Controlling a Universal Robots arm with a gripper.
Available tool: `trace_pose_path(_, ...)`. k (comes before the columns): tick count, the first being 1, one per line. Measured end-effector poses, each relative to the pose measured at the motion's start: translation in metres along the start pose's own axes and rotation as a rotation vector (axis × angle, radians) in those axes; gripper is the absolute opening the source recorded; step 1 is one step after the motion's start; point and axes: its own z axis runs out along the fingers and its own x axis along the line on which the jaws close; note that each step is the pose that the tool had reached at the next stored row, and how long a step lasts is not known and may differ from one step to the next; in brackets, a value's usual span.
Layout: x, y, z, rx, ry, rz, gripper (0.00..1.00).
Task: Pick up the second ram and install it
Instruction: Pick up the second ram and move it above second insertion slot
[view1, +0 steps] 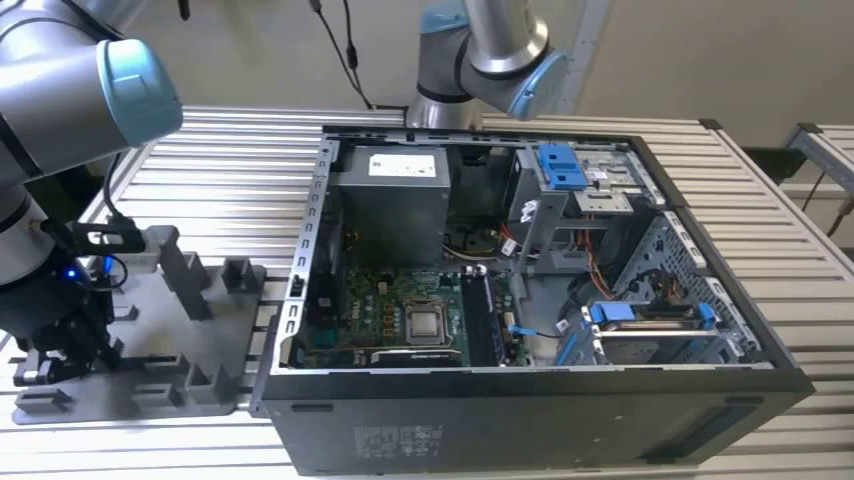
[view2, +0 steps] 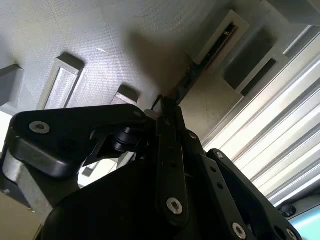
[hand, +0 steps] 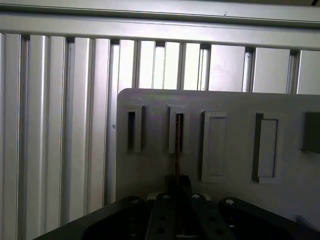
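- Gripper (view2: 167, 107) with dark fingers pressed together on the thin edge of the second ram (view2: 192, 75), as seen in the second wrist view; the stick runs straight out from the fingertips.
- Far end of the ram sits inside a narrow raised slot (view2: 220, 37) of a grey fixture plate (view2: 100, 40), so the stick is both pinched and lodged in its holder.
- First wrist view shows the same hold edge-on: the ram (hand: 177, 150) appears as a thin dark line between the gripper (hand: 178, 181) and one slot (hand: 178, 131) in a row of similar rectangular holders on the plate (hand: 150, 165).
- Slatted aluminium table (hand: 50, 125) lies under the plate.
- Exterior view places the gripper (view1: 54, 350) low at the exterior view's left, over the near corner of the plate (view1: 174, 330), at the end of a silver arm with blue joint caps (view1: 80, 90).
- Open black computer case (view1: 534, 420) lies just beside the plate, toward the exterior view's right, with its green motherboard (view1: 400, 310) exposed inside.
- Gripper and ram are well apart from the motherboard.
- Second silver arm (view1: 481, 50) stands behind the case.
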Motion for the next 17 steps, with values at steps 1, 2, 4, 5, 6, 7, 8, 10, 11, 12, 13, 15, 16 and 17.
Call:
trace_pose_path(1,0.0000,0.0000,0.0000,0.0000,0.0000,0.000,0.14)
trace_pose_path(2,0.0000,0.0000,0.0001,0.0001,0.0000,0.000,0.14)
trace_pose_path(4,-0.0001,0.0000,-0.0001,0.0003,-0.0002,0.000,0.14)
trace_pose_path(5,-0.0001,0.0000,-0.0003,0.0006,-0.0005,0.000,0.14)
trace_pose_path(6,-0.0001,0.0000,-0.0008,0.0008,-0.0006,0.000,0.14)
trace_pose_path(7,0.0000,0.0000,-0.0019,0.0004,-0.0003,0.000,0.14)
trace_pose_path(8,0.0000,0.0000,-0.0030,0.0001,-0.0001,0.000,0.14)
trace_pose_path(10,0.0000,0.0001,-0.0056,0.0001,-0.0001,0.000,0.14)
trace_pose_path(11,0.0000,0.0001,-0.0072,0.0001,0.0000,0.000,0.14)
trace_pose_path(12,0.0000,0.0001,-0.0087,0.0001,-0.0001,0.000,0.14)
trace_pose_path(13,0.0000,0.0002,-0.0102,0.0001,-0.0001,0.000,0.14)
trace_pose_path(15,0.0000,0.0002,-0.0132,0.0002,-0.0001,0.000,0.14)
trace_pose_path(16,0.0000,0.0002,-0.0147,0.0001,0.0000,0.000,0.14)
trace_pose_path(17,0.0000,0.0002,-0.0160,0.0001,-0.0001,0.000,0.14)
